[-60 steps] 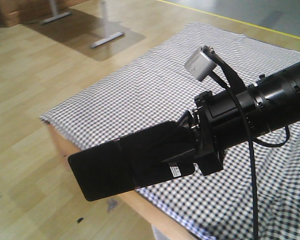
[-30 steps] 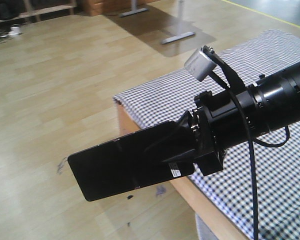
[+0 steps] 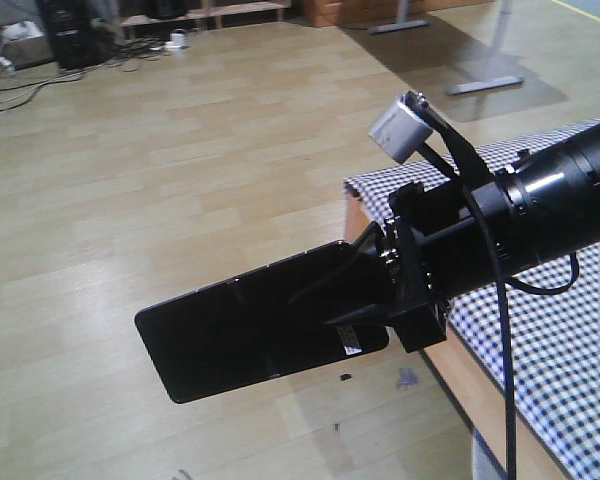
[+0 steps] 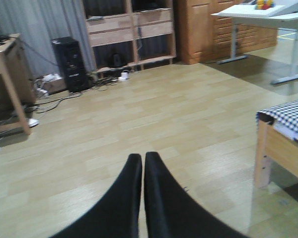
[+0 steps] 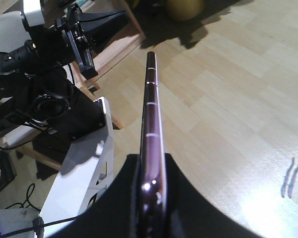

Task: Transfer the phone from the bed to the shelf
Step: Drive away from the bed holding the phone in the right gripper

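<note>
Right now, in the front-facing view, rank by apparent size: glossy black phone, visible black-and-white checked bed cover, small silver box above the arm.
Tied first: glossy black phone and checked bed cover, roughly alike; phone nearer, bed cropped.
Last: small silver box.

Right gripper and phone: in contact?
Touching. The right wrist view shows the phone edge-on, pinched in the right gripper, with both fingers pressed against its faces and no gap.

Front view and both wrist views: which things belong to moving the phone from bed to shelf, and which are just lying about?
Job: phone, right gripper holding it, bed.
Lying about: black tower, floor cables, white desk, idle left gripper.
</note>
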{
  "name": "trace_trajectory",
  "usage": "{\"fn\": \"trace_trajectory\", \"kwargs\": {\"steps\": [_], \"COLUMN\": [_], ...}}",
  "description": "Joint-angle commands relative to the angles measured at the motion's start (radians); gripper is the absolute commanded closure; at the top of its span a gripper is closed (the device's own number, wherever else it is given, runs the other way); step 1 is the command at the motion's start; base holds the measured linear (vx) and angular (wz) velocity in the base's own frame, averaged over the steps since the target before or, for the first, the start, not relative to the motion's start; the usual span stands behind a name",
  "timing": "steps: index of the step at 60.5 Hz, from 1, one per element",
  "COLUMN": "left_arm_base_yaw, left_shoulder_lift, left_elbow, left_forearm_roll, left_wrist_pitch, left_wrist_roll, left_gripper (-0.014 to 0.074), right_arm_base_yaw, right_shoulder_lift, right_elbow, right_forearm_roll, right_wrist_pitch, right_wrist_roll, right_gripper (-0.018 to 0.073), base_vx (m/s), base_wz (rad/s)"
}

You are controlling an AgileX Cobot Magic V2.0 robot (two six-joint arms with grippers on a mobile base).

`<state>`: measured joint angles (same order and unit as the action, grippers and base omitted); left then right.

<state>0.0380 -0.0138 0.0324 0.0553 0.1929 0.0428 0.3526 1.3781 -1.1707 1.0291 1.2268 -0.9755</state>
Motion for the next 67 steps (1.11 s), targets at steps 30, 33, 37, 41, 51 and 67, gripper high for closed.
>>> {"fn": "trace_trajectory", "kwargs": {"steps": [30, 33, 37, 41, 51, 67], "left_arm_base_yaw": [0.0, 0.0, 0.0, 0.0, 0.0, 0.0], "left_shoulder_lift": [-0.011, -0.011, -0.011, -0.011, -0.011, -0.011], "left_elbow": [-0.026, -0.026, -0.026, -0.026, -0.026, -0.026], "left_forearm_roll": [-0.005, -0.005, -0.005, -0.005, -0.005, -0.005], "left_wrist_pitch": [-0.071, -0.071, -0.071, -0.071, -0.071, -0.071], "left_wrist_roll": [-0.004, -0.004, -0.004, -0.004, -0.004, -0.004], "left_gripper": [0.0596, 0.0596, 0.0596, 0.0596, 0.0596, 0.0596], "right_arm_base_yaw": [-0.003, -0.003, -0.003, -0.003, -0.003, -0.003], "right_shoulder_lift": [-0.034, -0.034, -0.034, -0.034, -0.034, -0.034], "right_elbow": [-0.025, -0.025, -0.025, -0.025, -0.025, -0.025], "right_forearm_roll": [0.087, 0.087, 0.087, 0.087, 0.087, 0.087], "right_wrist_pitch": [0.062, 0.062, 0.062, 0.062, 0.062, 0.062], "right_wrist_roll": [-0.003, -0.003, -0.003, -0.003, -0.003, -0.003], "right_gripper": [0.056, 0.056, 0.056, 0.056, 0.056, 0.056], "base_vx": [-0.09, -0.07, -0.05, -0.03, 0.01, 0.06], "base_wz": [0.35, 0.27, 0.26, 0.22, 0.14, 0.08]}}
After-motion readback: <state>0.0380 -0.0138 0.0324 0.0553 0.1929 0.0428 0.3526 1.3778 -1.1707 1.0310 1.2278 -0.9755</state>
